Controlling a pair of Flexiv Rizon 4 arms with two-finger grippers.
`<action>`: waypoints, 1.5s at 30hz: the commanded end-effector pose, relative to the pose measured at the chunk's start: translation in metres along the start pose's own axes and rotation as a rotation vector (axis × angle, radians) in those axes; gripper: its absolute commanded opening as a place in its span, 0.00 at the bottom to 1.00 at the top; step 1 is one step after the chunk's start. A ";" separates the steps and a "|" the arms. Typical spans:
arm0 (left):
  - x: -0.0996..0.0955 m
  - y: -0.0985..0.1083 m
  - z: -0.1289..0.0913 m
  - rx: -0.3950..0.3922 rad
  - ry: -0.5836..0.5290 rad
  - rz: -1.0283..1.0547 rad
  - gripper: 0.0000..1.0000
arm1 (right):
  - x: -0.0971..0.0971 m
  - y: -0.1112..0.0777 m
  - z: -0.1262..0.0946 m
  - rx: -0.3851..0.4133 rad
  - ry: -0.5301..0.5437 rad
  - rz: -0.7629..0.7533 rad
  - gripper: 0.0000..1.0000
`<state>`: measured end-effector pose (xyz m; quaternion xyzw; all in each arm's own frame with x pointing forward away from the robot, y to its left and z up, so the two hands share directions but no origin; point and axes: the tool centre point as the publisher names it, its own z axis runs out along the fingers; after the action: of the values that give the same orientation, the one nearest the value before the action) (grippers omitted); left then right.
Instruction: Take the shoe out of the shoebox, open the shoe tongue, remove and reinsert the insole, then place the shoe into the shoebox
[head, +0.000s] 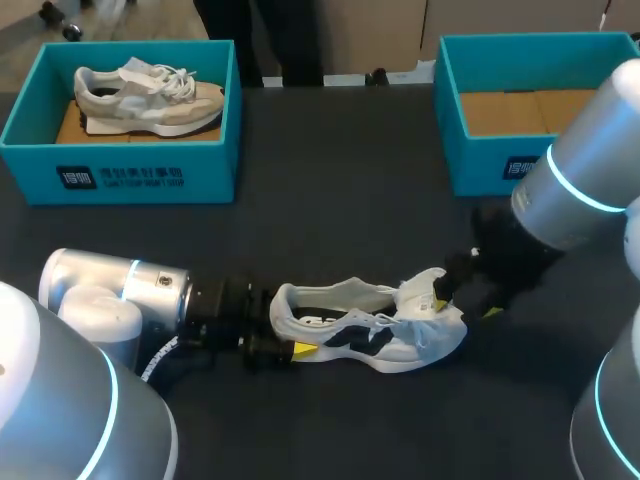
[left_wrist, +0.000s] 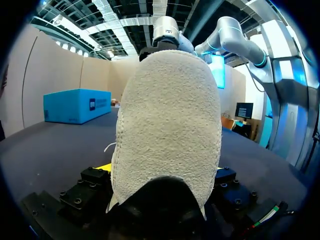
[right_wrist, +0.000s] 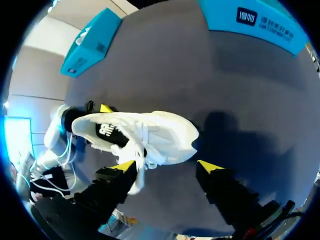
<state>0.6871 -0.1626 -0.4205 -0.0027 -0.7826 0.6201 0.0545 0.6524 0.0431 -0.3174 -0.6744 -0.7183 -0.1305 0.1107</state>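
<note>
Light and soft in the upper but firmer at the heel, I judge, the shoe (head: 370, 335) lies at 6 o'clock on the table (head: 330, 200), its heel toward 9 clamped in the left gripper (head: 285, 330), with the right gripper (right_wrist: 166, 165) fingers apart by the toe at 3.

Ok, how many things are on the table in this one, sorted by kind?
Shoes: 2 (white shoe on the table, beige shoe in the left box)
Boxes: 2 (left box, right box)
Total: 4
</note>
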 end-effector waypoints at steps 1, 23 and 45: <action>-0.001 0.001 0.002 0.000 -0.001 0.000 0.00 | 0.019 -0.009 -0.047 -0.019 -0.107 -0.029 0.98; -0.001 0.001 0.002 0.000 -0.001 0.000 0.00 | 0.133 0.000 -0.099 -0.034 -0.341 -0.623 0.00; -0.001 0.001 0.002 0.000 -0.001 0.000 0.00 | 0.165 0.010 -0.062 0.025 -0.182 -1.179 0.00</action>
<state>0.6870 -0.1626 -0.4206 -0.0027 -0.7826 0.6202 0.0545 0.6444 0.1666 -0.1875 -0.1887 -0.9752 -0.1098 -0.0351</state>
